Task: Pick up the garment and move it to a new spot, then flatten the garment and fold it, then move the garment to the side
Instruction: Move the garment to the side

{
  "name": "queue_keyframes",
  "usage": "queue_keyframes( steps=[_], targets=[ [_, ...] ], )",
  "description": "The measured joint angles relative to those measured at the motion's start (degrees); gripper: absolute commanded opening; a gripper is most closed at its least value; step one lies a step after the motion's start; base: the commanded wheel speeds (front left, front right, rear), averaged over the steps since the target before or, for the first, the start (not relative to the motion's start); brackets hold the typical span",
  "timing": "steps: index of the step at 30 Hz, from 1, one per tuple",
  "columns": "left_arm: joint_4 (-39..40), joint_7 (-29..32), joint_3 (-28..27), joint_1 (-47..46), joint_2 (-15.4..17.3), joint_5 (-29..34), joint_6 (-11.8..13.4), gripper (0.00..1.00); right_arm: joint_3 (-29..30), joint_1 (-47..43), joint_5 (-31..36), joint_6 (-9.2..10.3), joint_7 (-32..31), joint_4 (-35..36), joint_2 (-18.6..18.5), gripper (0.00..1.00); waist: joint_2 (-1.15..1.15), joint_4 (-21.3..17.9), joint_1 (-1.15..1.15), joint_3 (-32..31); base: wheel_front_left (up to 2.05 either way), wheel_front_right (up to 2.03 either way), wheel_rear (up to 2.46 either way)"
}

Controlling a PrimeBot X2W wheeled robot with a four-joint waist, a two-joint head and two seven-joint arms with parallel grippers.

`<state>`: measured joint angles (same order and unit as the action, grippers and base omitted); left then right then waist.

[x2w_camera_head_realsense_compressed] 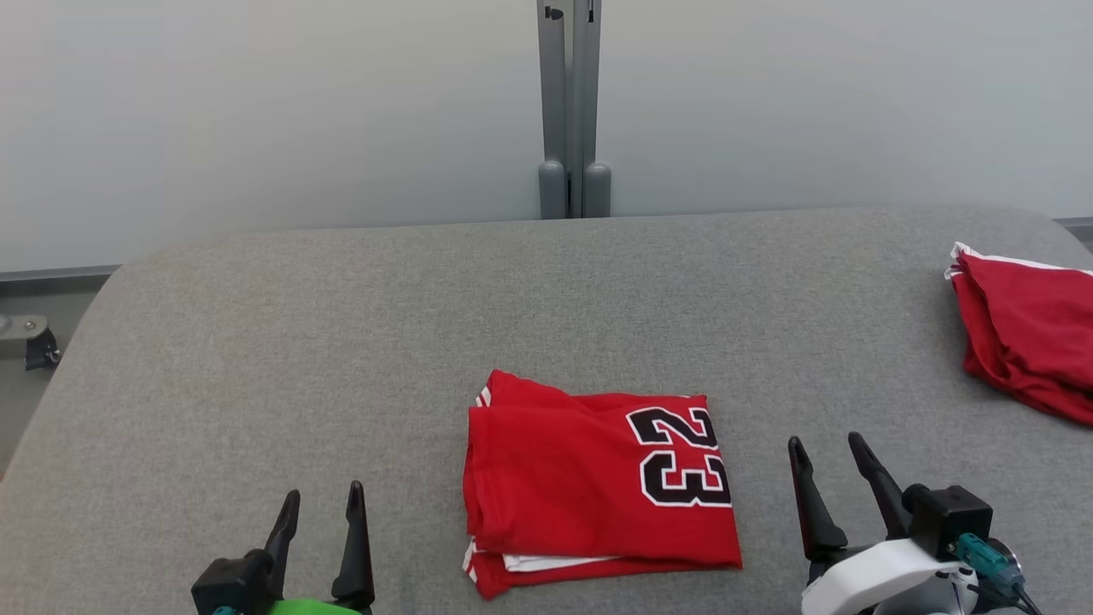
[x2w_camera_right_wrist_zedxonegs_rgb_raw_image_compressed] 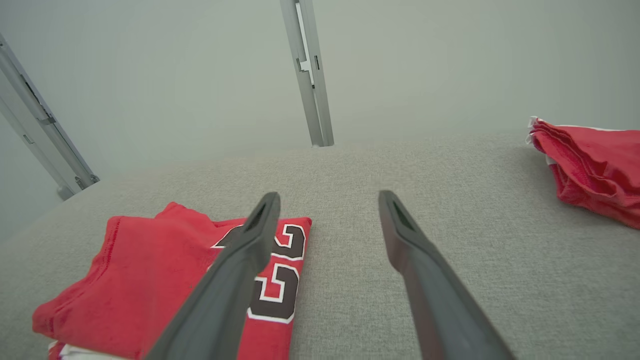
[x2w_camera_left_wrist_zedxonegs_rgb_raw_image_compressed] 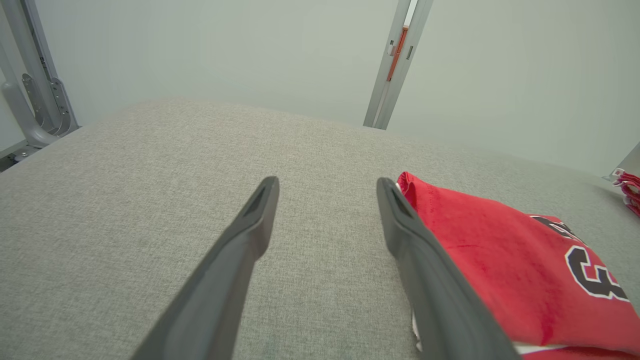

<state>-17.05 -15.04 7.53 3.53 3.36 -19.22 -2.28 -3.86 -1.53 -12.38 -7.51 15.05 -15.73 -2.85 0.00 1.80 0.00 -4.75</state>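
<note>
Both stood with fingers apart and empty: left end effector (x2w_camera_head_realsense_compressed: pixel 324 491) left of the folded red number-23 jersey (x2w_camera_head_realsense_compressed: pixel 589 487), right end effector (x2w_camera_head_realsense_compressed: pixel 826 439) right of it, on the grey fabric worktop (x2w_camera_head_realsense_compressed: pixel 341 342); a one-sided pinch would likely drag layers, undoing the fold.

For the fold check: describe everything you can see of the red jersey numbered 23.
The red jersey is thin-looking cloth, folded into a flat, roughly square stack, white trim showing at its left corners. A black 23 outlined in white lies sideways on its right part. It rests on the grey table, nothing else touching it.
</note>
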Motion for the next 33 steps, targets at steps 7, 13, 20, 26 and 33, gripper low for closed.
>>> queue_keyframes(
  steps=[7,13,20,26,33],
  targets=[
    [0.1,0.0,0.2,-0.3,-0.3,0.8,-0.2,1.0,1.8,4.3,3.6,0.0,-5.5,-5.4,0.0,1.0,0.0,1.3,0.0,0.6,0.0,0.0,0.0],
    [-0.5,0.0,1.2,-0.8,-0.4,0.6,-0.5,1.0,3.4,10.0,0.1,0.0,-15.9,-9.5,-0.1,1.0,0.0,3.7,0.0,1.5,0.0,0.0,0.0],
    [-0.6,0.0,2.2,-1.8,-0.5,-0.8,-0.3,1.0,3.5,13.4,-5.9,0.02,-24.2,-16.0,-2.1,1.0,0.0,7.9,0.0,2.9,0.0,0.0,0.0],
    [-0.4,0.0,2.2,-1.9,-0.5,-1.2,0.1,1.0,1.8,15.0,-10.2,0.02,-26.6,-19.5,-3.3,1.0,0.0,11.3,0.0,4.4,0.0,0.0,0.0],
    [-0.1,0.0,2.0,-2.2,-0.5,-1.2,0.3,1.0,-1.5,17.1,-14.3,0.02,-29.7,-23.7,-3.7,1.0,0.0,13.0,0.0,6.1,0.0,0.0,0.0]
  ],
)
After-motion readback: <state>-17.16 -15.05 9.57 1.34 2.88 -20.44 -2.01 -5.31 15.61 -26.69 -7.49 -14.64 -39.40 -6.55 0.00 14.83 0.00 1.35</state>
